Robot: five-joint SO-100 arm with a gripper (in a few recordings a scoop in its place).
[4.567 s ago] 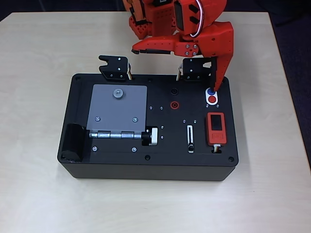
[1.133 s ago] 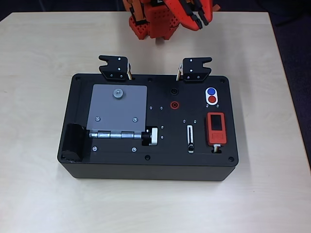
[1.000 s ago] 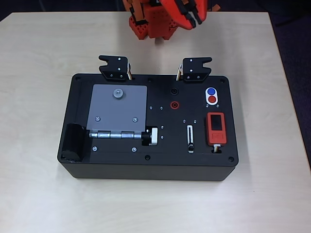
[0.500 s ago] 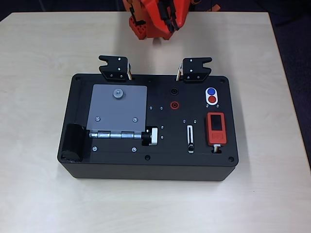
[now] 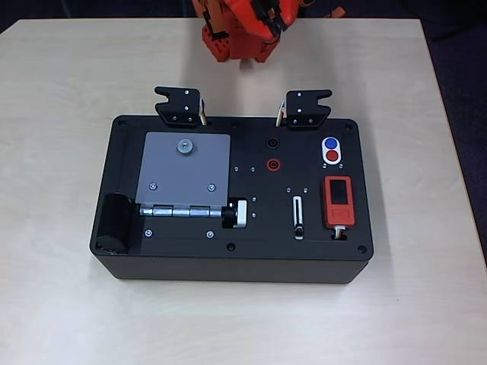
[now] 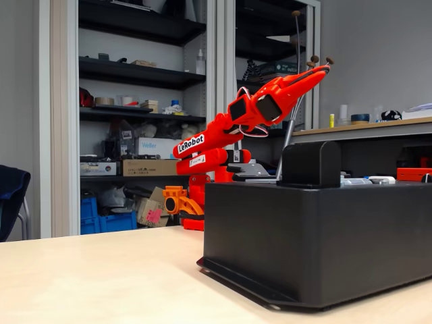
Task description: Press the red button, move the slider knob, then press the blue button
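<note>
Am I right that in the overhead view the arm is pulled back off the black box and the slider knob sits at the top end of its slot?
Not quite. The arm is pulled back off the black box, but the overhead view shows the slider knob near the bottom end of its slot, the end nearer the lower edge of the picture.

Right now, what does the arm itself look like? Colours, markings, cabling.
Arm: bright orange-red plastic segments with black servo blocks set in. A white label on the upper link reads "LeRobot" in black. Thin white and red wires loop near the wrist. The gripper has slim orange fingers ending in small dark tips.
</note>
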